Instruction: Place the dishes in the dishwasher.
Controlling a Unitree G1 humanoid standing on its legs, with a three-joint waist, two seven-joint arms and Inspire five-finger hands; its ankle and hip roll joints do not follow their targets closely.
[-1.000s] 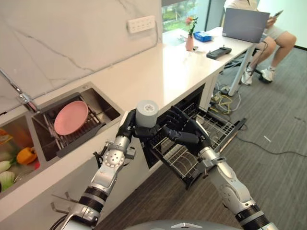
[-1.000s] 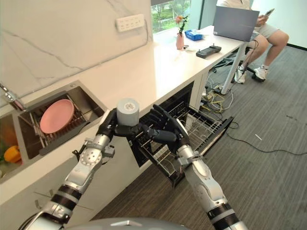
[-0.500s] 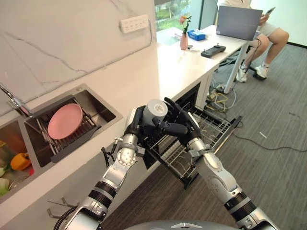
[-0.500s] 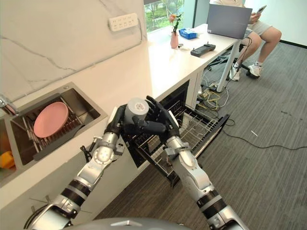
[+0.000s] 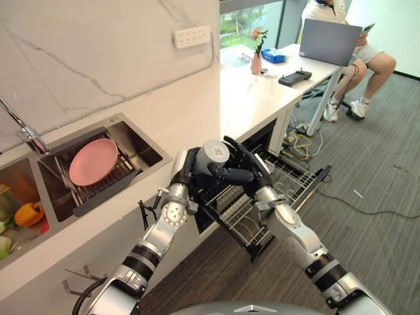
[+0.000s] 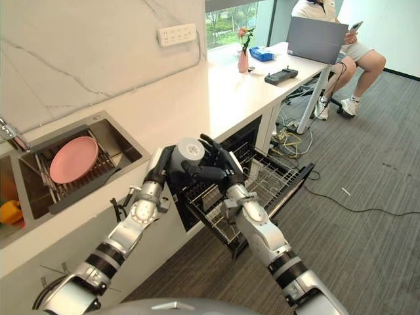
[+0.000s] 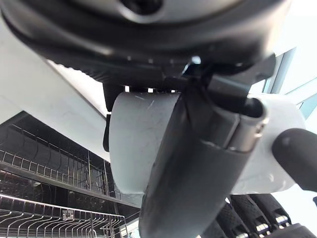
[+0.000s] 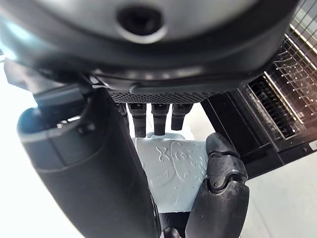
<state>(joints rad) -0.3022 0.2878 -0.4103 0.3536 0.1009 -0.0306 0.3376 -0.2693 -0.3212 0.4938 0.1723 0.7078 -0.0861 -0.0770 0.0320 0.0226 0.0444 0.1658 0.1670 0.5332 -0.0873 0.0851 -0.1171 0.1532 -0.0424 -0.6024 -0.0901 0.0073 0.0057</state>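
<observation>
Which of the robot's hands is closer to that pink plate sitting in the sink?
The left hand. It grips the grey cup on the side facing the pink plate; the right hand is open beside the cup's far side, over the open dishwasher rack.

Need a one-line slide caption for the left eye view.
The left hand grips a grey cup above the open dishwasher rack, the right hand open beside it.

The cup [image 5: 213, 156] is pale grey with a faint embossed pattern on its side; the dark left hand [image 5: 187, 172] wraps it, and the dark right hand [image 5: 244, 172] is open beside it. A pink plate [image 5: 94, 161] sits in the steel sink [image 5: 146, 147]. The dishwasher rack [image 5: 289, 180] is silver wire on black. The wall [image 5: 98, 52] is white marble with grey veins.
</observation>
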